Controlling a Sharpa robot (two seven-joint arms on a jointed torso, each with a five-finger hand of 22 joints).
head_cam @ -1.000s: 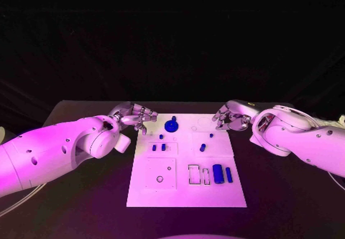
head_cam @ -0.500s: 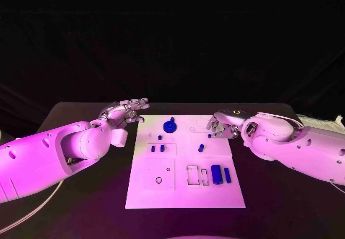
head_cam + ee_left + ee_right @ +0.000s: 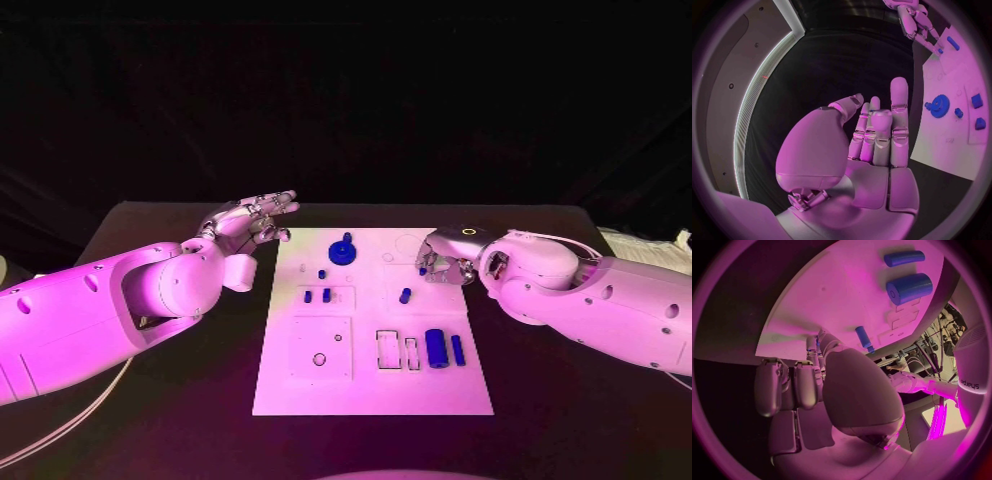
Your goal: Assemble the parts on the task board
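The white task board [image 3: 375, 385] lies mid-table. On it are a blue gear [image 3: 343, 252], several small blue pieces such as a peg [image 3: 405, 295], a thick blue cylinder [image 3: 436, 349] and a thin rod [image 3: 459, 349]. My left hand [image 3: 257, 222] hovers off the board's far left corner, fingers straight, holding nothing; its wrist view shows the gear [image 3: 939, 105]. My right hand [image 3: 444, 258] is curled down on the board's far right part. In its wrist view a fingertip [image 3: 820, 340] touches the board [image 3: 836, 295] beside a blue peg [image 3: 864, 338]. Whether it grips a piece is hidden.
Empty rectangular slots [image 3: 389, 348] sit left of the cylinder, and a square recess [image 3: 322, 348] lies at the board's near left. Black table [image 3: 173, 400] surrounds the board. My bulky forearms flank it on both sides.
My right hand has moved in and down onto the board's far right part, covering a small blue piece there. My left hand has lifted off the board's corner and straightened its fingers.
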